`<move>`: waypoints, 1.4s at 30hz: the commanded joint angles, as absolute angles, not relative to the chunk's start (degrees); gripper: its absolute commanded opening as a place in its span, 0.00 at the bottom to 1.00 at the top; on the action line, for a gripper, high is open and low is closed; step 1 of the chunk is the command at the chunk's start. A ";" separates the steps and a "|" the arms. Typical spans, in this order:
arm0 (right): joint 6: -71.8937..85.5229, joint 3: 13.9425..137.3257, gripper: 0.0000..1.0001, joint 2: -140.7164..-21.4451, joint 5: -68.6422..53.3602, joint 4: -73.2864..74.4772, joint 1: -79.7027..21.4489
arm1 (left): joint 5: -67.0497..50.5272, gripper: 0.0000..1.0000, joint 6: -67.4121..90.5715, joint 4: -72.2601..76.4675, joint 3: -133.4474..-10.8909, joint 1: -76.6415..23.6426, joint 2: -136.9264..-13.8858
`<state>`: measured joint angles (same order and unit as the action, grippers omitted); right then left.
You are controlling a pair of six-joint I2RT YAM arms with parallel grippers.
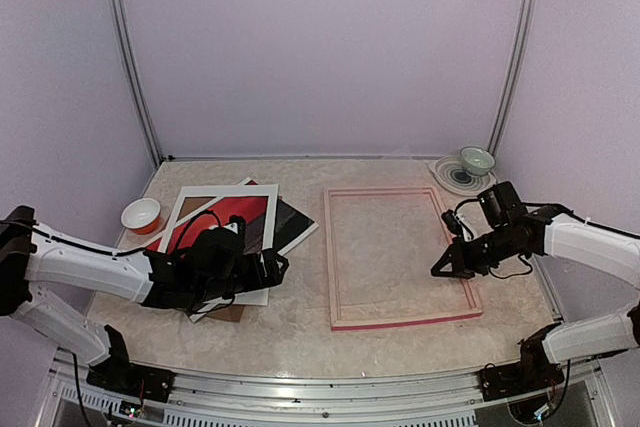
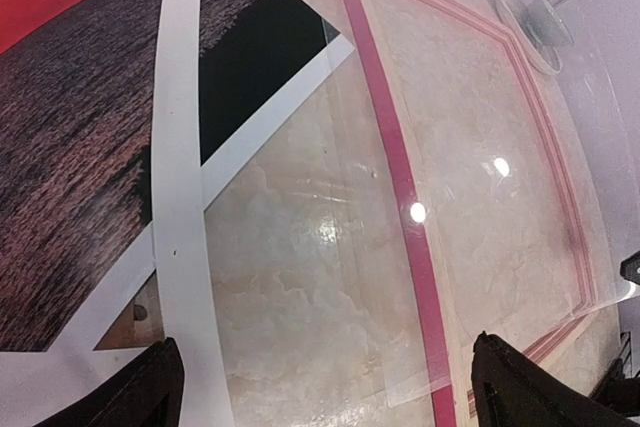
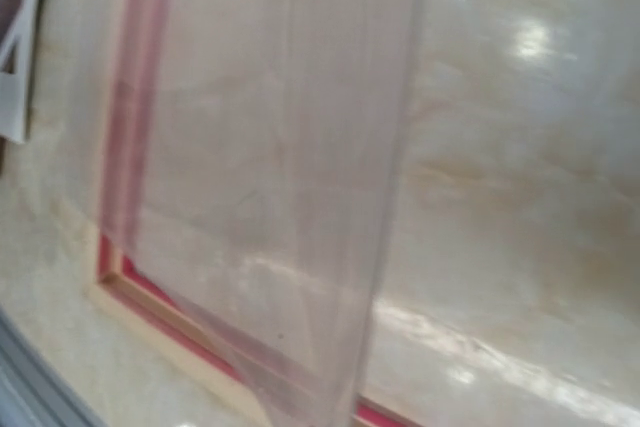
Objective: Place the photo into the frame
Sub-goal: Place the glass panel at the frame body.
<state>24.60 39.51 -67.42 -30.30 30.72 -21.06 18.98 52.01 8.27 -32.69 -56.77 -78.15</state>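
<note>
On the right half of the desk (image 1: pixel 300 332) the frame (image 1: pixel 400 320) lies flat, pale back up, its opening showing only bare marble. So nothing is loaded yet. The photo (image 1: pixel 205 225) sits well apart on the left, in a loose stack under the white mat (image 1: pixel 182 207), its red sky showing through the window.

The left claw (image 2: pixel 328 367) hangs over the stack's near corner with its jaws spread wide, holding nothing. The right claw (image 1: pixel 441 269) is at the frame's right rail, closed, and seems to pinch a clear sheet (image 3: pixel 260 177) that rises tilted in front of its camera.

I judge the task to be at an early stage. The sheet has yet to be settled, and the photo must be freed from the mat, carried across and laid inside the frame.
</note>
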 commanded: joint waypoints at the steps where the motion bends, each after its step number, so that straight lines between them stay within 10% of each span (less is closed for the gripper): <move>1: 23.38 41.30 0.00 -66.37 -25.30 35.04 -19.71 | 17.47 0.99 50.32 10.46 -37.88 -57.91 -84.25; 42: 26.36 43.54 0.08 -64.22 -15.95 45.06 -18.65 | 10.48 0.99 47.82 13.87 -50.29 -59.14 -100.63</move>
